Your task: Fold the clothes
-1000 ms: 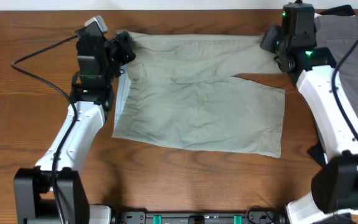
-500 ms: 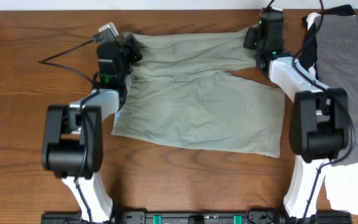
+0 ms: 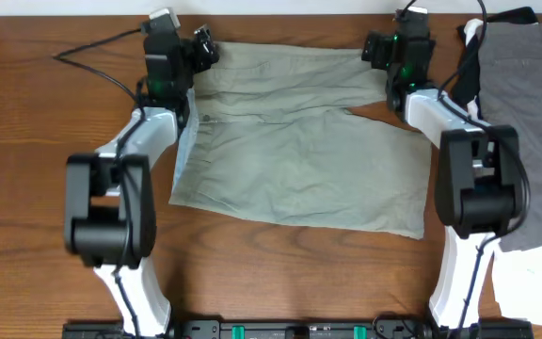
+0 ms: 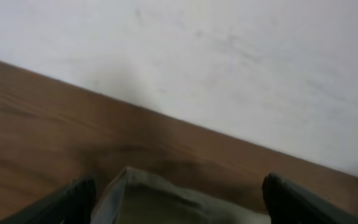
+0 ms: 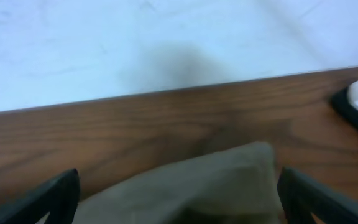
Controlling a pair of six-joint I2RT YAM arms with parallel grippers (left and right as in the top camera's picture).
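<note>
One khaki shorts (image 3: 299, 141) on worktop (image 3: 26, 188), one garment heap (image 3: 525, 85) right, left end effector (image 4: 178, 202) and right end effector (image 5: 179, 199) released at far corners, wall (image 4: 229, 62), worktop and shorts in wrist views

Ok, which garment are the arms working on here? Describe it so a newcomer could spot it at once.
On the wooden table, look at the middle. The shorts lie spread out flat there, waistband to the left. They are the only khaki-olive piece; the other garments, grey, black and white, are piled at the right edge.
</note>
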